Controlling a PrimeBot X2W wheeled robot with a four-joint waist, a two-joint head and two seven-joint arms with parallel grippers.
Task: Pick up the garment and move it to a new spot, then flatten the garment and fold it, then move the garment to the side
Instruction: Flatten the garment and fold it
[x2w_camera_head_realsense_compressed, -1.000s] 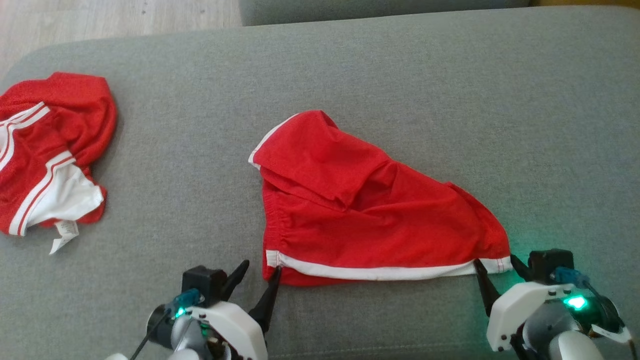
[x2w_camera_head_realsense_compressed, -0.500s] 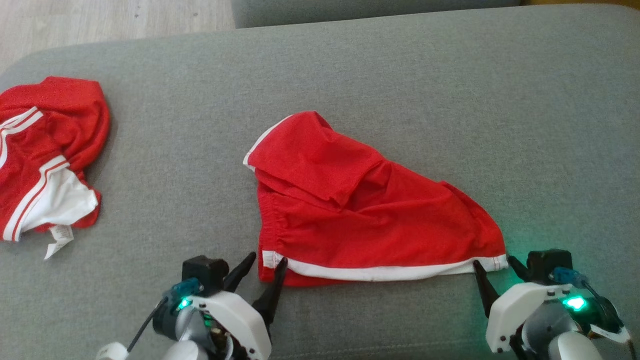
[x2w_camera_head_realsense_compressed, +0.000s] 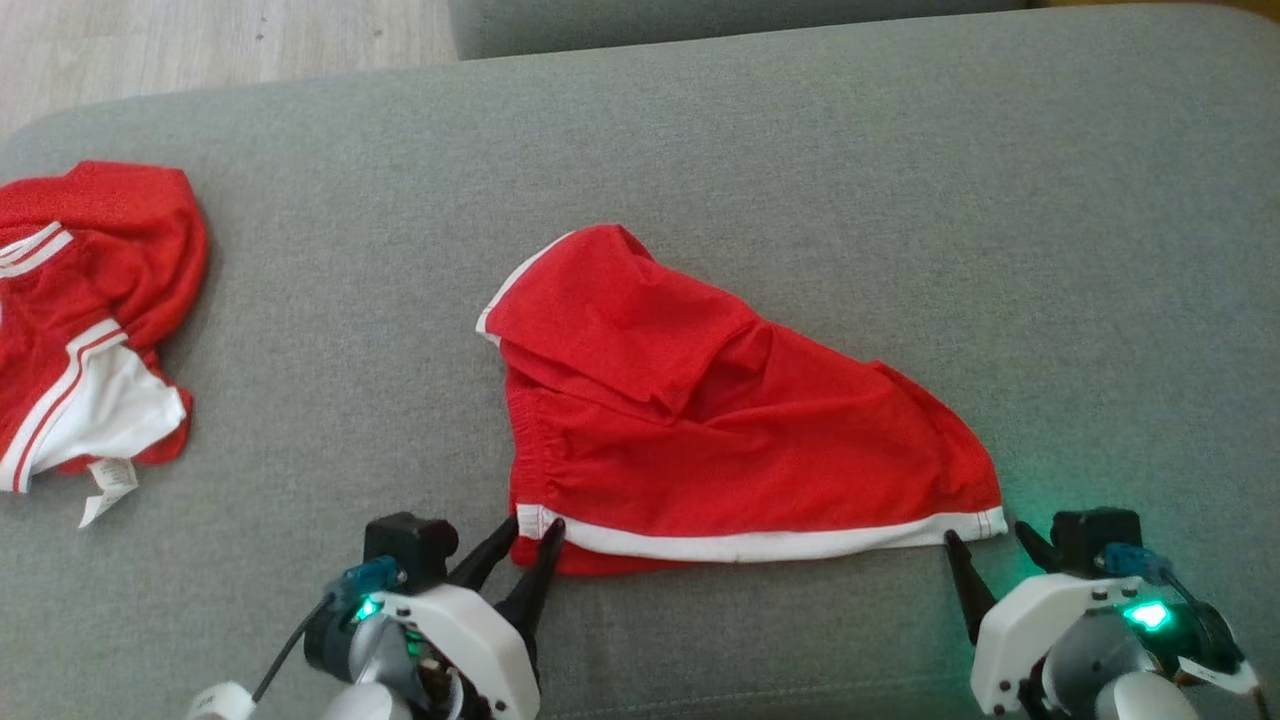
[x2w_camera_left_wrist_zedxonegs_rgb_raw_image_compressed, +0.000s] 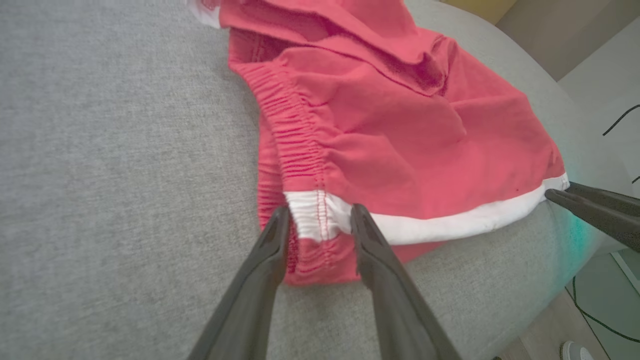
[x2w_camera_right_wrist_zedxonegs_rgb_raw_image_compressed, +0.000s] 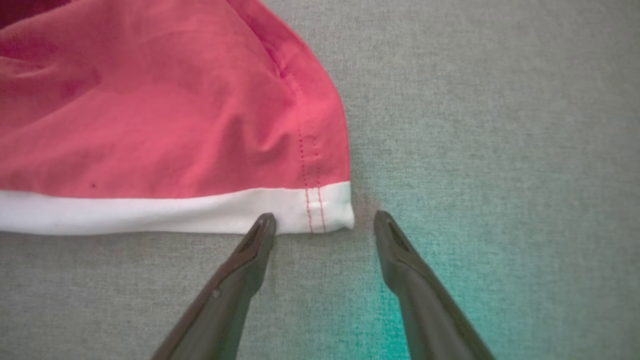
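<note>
The garment (x2w_camera_head_realsense_compressed: 720, 420) is a pair of red shorts with a white hem band, lying rumpled on the grey cushion (x2w_camera_head_realsense_compressed: 800, 150). My left gripper (x2w_camera_head_realsense_compressed: 535, 525) is at its near-left corner. In the left wrist view the two fingers of the left gripper (x2w_camera_left_wrist_zedxonegs_rgb_raw_image_compressed: 319, 215) stand apart on either side of the white hem corner of the garment (x2w_camera_left_wrist_zedxonegs_rgb_raw_image_compressed: 390, 125), with cloth between them. My right gripper (x2w_camera_head_realsense_compressed: 985, 533) is open at the near-right corner. In the right wrist view the right gripper (x2w_camera_right_wrist_zedxonegs_rgb_raw_image_compressed: 320, 217) has its tips on either side of the white hem corner of the garment (x2w_camera_right_wrist_zedxonegs_rgb_raw_image_compressed: 150, 125).
A second red garment with white stripes and a label (x2w_camera_head_realsense_compressed: 80, 330) lies bunched at the cushion's left end. Wooden floor (x2w_camera_head_realsense_compressed: 200, 40) shows beyond the far-left edge. Another grey cushion (x2w_camera_head_realsense_compressed: 700, 20) runs along the top. My right fingers (x2w_camera_left_wrist_zedxonegs_rgb_raw_image_compressed: 590, 210) reach in at the left wrist view's right edge.
The head camera has shifted slightly. My left gripper has moved right onto the hem corner and its jaws have narrowed around it. The right gripper stays open at the other corner.
</note>
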